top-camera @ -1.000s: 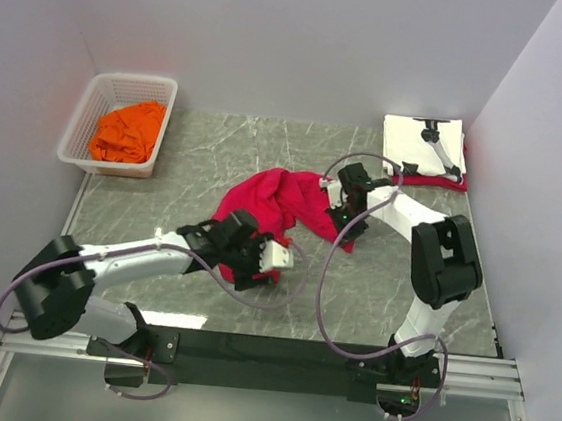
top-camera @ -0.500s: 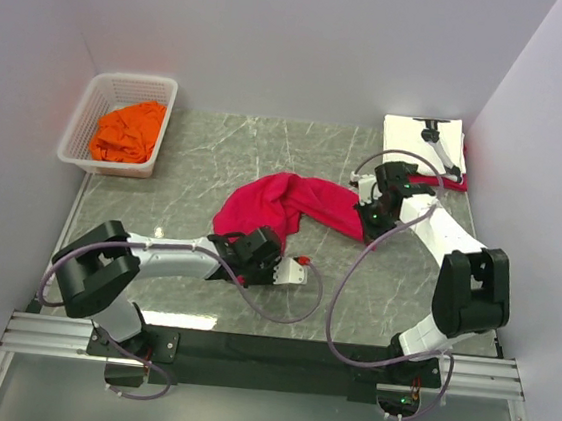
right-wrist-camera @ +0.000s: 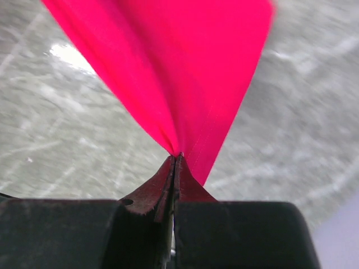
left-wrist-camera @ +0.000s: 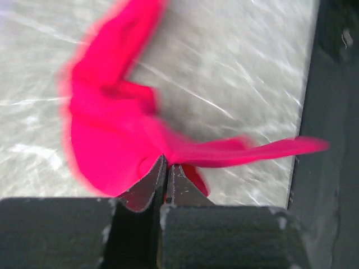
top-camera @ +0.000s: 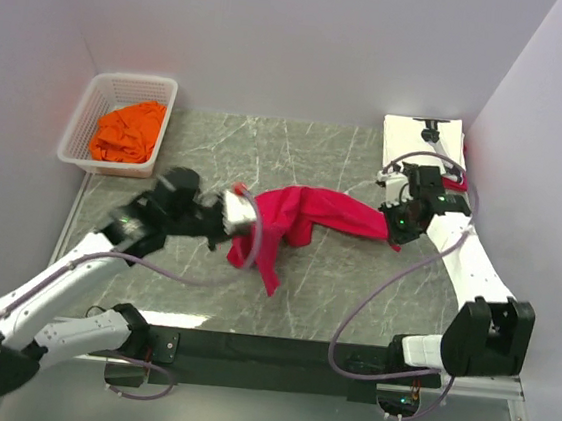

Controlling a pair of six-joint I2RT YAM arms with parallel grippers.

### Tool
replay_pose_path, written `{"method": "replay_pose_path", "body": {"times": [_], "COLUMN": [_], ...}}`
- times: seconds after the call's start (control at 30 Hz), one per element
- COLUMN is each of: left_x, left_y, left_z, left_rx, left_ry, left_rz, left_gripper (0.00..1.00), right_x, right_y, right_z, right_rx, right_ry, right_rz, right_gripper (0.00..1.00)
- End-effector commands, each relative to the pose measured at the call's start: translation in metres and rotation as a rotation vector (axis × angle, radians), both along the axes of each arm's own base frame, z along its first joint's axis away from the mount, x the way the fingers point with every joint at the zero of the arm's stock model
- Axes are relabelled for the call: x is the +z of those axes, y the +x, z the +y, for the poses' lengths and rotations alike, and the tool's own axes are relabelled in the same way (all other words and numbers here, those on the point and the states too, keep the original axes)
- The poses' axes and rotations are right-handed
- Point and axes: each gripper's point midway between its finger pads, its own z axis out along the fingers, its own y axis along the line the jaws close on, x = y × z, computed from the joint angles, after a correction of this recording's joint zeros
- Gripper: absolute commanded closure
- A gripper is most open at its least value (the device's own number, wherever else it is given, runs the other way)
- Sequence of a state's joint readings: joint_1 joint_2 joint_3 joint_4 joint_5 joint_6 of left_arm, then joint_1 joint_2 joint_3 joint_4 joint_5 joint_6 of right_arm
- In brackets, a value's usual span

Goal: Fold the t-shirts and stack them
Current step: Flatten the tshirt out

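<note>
Left hand (left-wrist-camera: 166,165): clenched on a pinch of the red t-shirt (top-camera: 301,213); in the left wrist view the fingertips meet on the fabric.
Right hand (right-wrist-camera: 175,159): likewise clamped on a gathered edge of the same shirt, with the cloth fanning away from the tips.
Red t-shirt: strung between the two hands above the middle of the counter (top-camera: 353,289). A loose tail hangs down near the left hand; whether it touches the stone cannot be told.
White t-shirt (top-camera: 409,139): lies flat at the far right corner, just beyond the right hand. It carries a black graphic, and a red edge shows at its near side.
Orange t-shirt (top-camera: 128,131): crumpled inside the basket (top-camera: 137,79) at far left, well apart from both hands.
Step, as judged: spreading the red shirt for folding; no fold made yet. The next move calls for lowering it flat onto the counter under even tension, so the bunched middle opens rather than creases.
Writing: none legible. The graphic is too small to read, and no brand or label is visible.
</note>
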State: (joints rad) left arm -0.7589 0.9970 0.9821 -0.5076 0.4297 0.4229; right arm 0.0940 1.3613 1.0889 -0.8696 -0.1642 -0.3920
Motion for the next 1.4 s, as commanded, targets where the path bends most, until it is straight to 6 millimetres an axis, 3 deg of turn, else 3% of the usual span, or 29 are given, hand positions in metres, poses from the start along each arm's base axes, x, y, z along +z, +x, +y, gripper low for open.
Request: {"method": "replay_pose_path", "body": {"times": [0.0, 0.13, 0.2, 0.27, 0.37, 0.43, 0.47, 0.5, 0.57, 0.67, 0.7, 0.77, 0.83, 0.87, 0.9, 0.93, 1.07, 1.37], "left_x": [0.028, -0.030, -0.063, -0.100, -0.137, -0.142, -0.152, -0.147, -0.128, -0.111, -0.118, -0.115, -0.134, -0.133, -0.150, -0.146, -0.162, -0.210], "left_y": [0.009, 0.042, 0.065, 0.083, 0.103, 0.116, 0.102, 0.101, 0.101, 0.074, 0.059, 0.046, 0.037, 0.031, 0.025, 0.034, 0.030, 0.031], "left_z": [0.036, 0.094, 0.125, 0.143, 0.171, 0.187, 0.190, 0.196, 0.196, 0.191, 0.183, 0.176, 0.162, 0.148, 0.150, 0.142, 0.116, 0.107], "left_rx": [0.079, 0.274, 0.404, 0.475, 0.559, 0.592, 0.540, 0.518, 0.439, 0.322, 0.277, 0.227, 0.197, 0.157, 0.176, 0.200, 0.184, 0.215], "left_ry": [-0.138, -0.087, -0.052, -0.015, 0.033, 0.043, 0.068, 0.059, 0.063, 0.114, 0.147, 0.205, 0.278, 0.289, 0.342, 0.324, 0.363, 0.499], "left_rz": [0.186, 0.352, 0.390, 0.427, 0.493, 0.515, 0.594, 0.598, 0.532, 0.406, 0.406, 0.303, 0.251, 0.194, 0.194, 0.146, 0.111, 0.087], "left_gripper": [0.99, 0.99, 0.99, 0.99, 0.98, 0.89, 0.77, 0.68, 0.44, 0.39, 0.39, 0.38, 0.38, 0.35, 0.34, 0.33, 0.30, 0.34], "right_x": [0.019, 0.015, 0.014, 0.007, -0.007, -0.013, -0.015, -0.016, -0.019, -0.022, -0.023, -0.025, -0.028, -0.028, -0.030, -0.030, -0.029, -0.029], "right_y": [-0.013, -0.008, -0.003, 0.006, 0.012, 0.014, 0.013, 0.013, 0.013, 0.013, 0.012, 0.012, 0.012, 0.011, 0.011, 0.011, 0.011, 0.009], "right_z": [-0.030, -0.041, -0.034, -0.028, -0.016, -0.010, -0.006, -0.003, 0.000, 0.000, 0.000, -0.001, -0.002, -0.002, -0.002, -0.002, -0.003, -0.004], "right_rx": [-0.023, -0.021, -0.009, -0.004, 0.016, 0.025, 0.033, 0.036, 0.038, 0.040, 0.043, 0.040, 0.038, 0.036, 0.038, 0.038, 0.035, 0.037], "right_ry": [-0.077, -0.102, -0.068, -0.036, -0.006, 0.004, 0.011, 0.018, 0.025, 0.022, 0.020, 0.013, 0.010, 0.010, 0.010, 0.010, 0.007, -0.003], "right_rz": [-0.047, -0.032, -0.021, 0.013, 0.067, 0.084, 0.091, 0.099, 0.108, 0.114, 0.119, 0.122, 0.128, 0.133, 0.137, 0.137, 0.141, 0.144], "right_gripper": [1.00, 1.00, 1.00, 1.00, 1.00, 1.00, 1.00, 1.00, 1.00, 1.00, 1.00, 1.00, 1.00, 1.00, 1.00, 1.00, 1.00, 1.00]}}
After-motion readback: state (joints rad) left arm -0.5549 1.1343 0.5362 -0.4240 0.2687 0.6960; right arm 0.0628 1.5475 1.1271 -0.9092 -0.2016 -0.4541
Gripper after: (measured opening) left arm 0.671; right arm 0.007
